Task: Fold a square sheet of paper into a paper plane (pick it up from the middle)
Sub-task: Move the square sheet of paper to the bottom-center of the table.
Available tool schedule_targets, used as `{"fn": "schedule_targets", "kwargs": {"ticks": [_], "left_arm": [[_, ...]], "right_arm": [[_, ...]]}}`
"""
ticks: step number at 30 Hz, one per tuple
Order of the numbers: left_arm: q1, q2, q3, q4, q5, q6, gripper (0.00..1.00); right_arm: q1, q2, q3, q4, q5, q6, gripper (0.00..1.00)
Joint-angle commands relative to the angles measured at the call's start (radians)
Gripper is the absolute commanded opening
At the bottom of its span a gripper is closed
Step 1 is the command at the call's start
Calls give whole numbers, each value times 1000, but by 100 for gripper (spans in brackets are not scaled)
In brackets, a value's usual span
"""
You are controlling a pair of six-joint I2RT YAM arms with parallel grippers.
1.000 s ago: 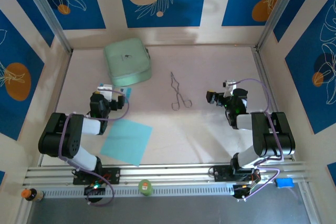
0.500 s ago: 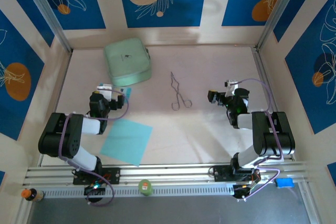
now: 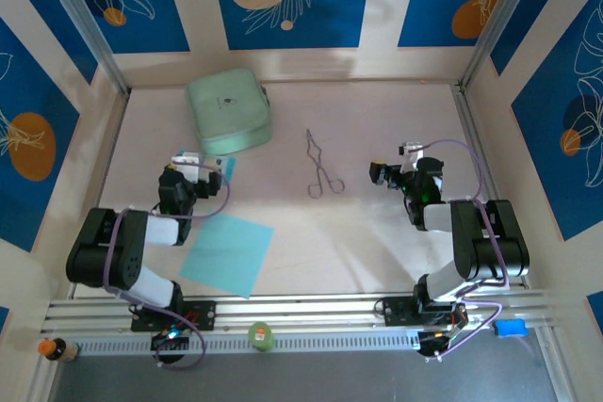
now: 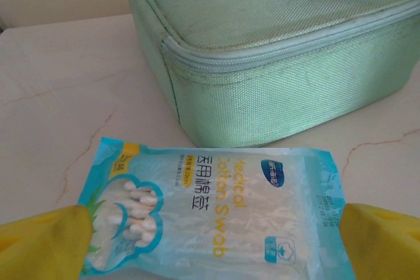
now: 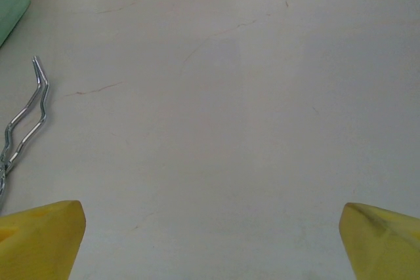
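Step in hand: the start, reaching for the sheet; no fold made. The square sheet of paper (image 3: 227, 253) lies flat and uncreased on the near-left part of the table (image 3: 377, 233), turned a little askew, its left edge just beside the left arm's forearm. No paper plane exists yet. Left gripper (image 4: 211, 244): jaws spread wide, grasping nothing. It points toward the far side, low over the table, and its yellow fingertips (image 4: 42, 240) flank a cotton swab packet (image 4: 210, 208). Whether they touch the packet cannot be told. Just beyond the packet stands the mint-green case (image 4: 282, 50). Right gripper (image 5: 213, 240): likewise released and empty, over bare table at the right. The metal tongs (image 5: 23, 119) lie to its left, well apart from the sheet. Judgement: neither claw is over the paper, and the left one is the nearer but aimed the wrong way, at the packet. The next move calls for drawing that arm back toward the near edge and setting the fingertips down on the middle of the sheet, not on a corner or edge. A thin sheet lying flat offers nothing to pinch. The pads would probably have to press and close so that a small ridge rises between them. Risk: crumpling the centre, or sliding the sheet instead of lifting it.
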Motion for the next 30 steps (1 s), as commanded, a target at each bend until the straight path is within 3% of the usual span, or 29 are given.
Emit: {"fn": "schedule_targets", "kwargs": {"ticks": [1, 2, 6, 9, 12, 14, 16, 19, 22, 27, 30], "left_arm": [[10, -154, 35, -168, -37, -33, 100], [10, -199, 63, -272, -62, -74, 100], [10, -334, 232, -734, -150, -307, 100], [10, -355, 389, -1025, -124, -422, 100], [11, -384, 484, -1254, -26, -534, 100], [11, -410, 458, -1261, 133, -545, 100], [10, -422, 403, -1233, 310, -616, 100], [-36, -415, 344, -1269, 447, -708, 100], [-105, -424, 331, -1433, 394, -702, 100], [-297, -426, 296, -1450, 332, -751, 100], [-342, -380, 274, -1459, 300, -800, 100]], "right_arm": [[13, -50, -17, 41, 21, -39, 99], [16, -75, -7, 8, 22, -40, 100], [44, -219, 168, -464, 41, 22, 99], [82, -301, 269, -704, 144, 214, 99], [82, -356, 361, -951, -10, 378, 99], [75, -385, 361, -1025, -142, 485, 99], [73, -424, 300, -973, -376, 535, 99], [130, -501, 241, -994, -441, 575, 99], [215, -575, 206, -1047, -416, 585, 99], [340, -623, 146, -1068, -353, 655, 99], [386, -624, 129, -1072, -314, 679, 99]]}}
